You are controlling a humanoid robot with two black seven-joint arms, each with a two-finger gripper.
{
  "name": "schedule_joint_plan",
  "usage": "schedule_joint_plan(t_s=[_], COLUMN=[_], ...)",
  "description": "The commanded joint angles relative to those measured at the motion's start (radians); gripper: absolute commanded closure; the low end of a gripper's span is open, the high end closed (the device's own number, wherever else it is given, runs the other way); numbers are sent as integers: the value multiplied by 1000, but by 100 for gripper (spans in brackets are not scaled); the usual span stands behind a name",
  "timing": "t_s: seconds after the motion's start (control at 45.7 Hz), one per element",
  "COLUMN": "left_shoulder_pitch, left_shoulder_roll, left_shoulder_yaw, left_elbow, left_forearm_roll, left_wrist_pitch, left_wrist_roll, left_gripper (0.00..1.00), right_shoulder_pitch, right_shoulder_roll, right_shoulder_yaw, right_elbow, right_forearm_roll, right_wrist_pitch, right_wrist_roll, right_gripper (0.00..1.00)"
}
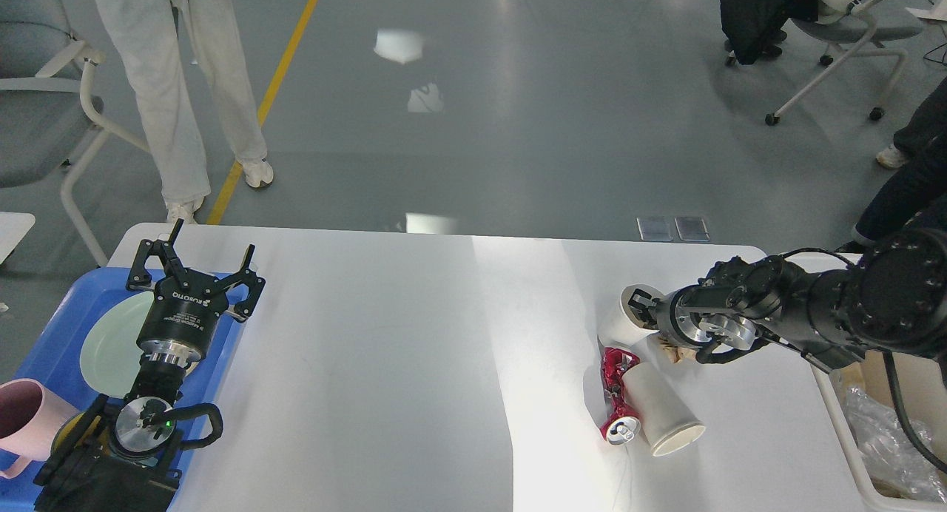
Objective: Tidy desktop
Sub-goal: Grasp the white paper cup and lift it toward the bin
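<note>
Nearest to us on the left, our left arm rises from the bottom edge over a blue tray (52, 327) that overhangs the left end of the desktop (385, 364); a pale green plate (111, 345) lies in the tray and a pink mug (26, 416) stands at its near corner. The left gripper (194, 264) hangs above the tray's far part with its two fingers spread wide, holding nothing. The desktop itself fills the lower part of our view as a broad white surface with a faint seam across its middle, running from the tray on the left to a white bin (851, 453) at the right edge, where crumpled clear plastic lies inside. On the right part of the desktop, nearer to us, a white paper cup (662, 412) lies on its side with its mouth toward us, touching a crushed red can (615, 397) just to its left. Beyond them our right arm reaches in from the right, and the right gripper (638, 311) sits at the rim of a second paper cup (618, 323); whether its fingers are clamped on the rim we cannot tell. A crumpled brown paper (675, 351) shows under the wrist. Farther off, on the grey floor, stand a person in white trousers (170, 75) and office chairs.
</note>
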Motion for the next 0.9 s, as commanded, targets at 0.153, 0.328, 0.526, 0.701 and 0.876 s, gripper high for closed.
schedule_joint_plan(t_s=[0.153,0.328,0.526,0.701,0.876], left_shoulder_pitch=[0,0,0,0,0], left_shoulder_roll=[-2,2,2,2,2], left_shoulder_yaw=[0,0,0,0,0], left_elbow=[0,0,1,1,1], left_forearm_roll=[0,0,-2,0,0], left_wrist_pitch=[0,0,0,0,0], left_wrist_roll=[0,0,0,0,0], left_gripper=[3,3,3,3,3], right_shoulder_pitch=[34,153,406,692,937], right_shoulder_roll=[-6,-50,-123,-129,-205], right_shoulder_yaw=[11,12,-127,-376,-520], right_elbow=[28,120,296,457,631], right_forearm_roll=[0,0,-11,-86,-222], right_wrist_pitch=[6,20,156,371,480], right_wrist_roll=[-9,-9,-52,-44,-36], right_gripper=[100,100,100,100,100])
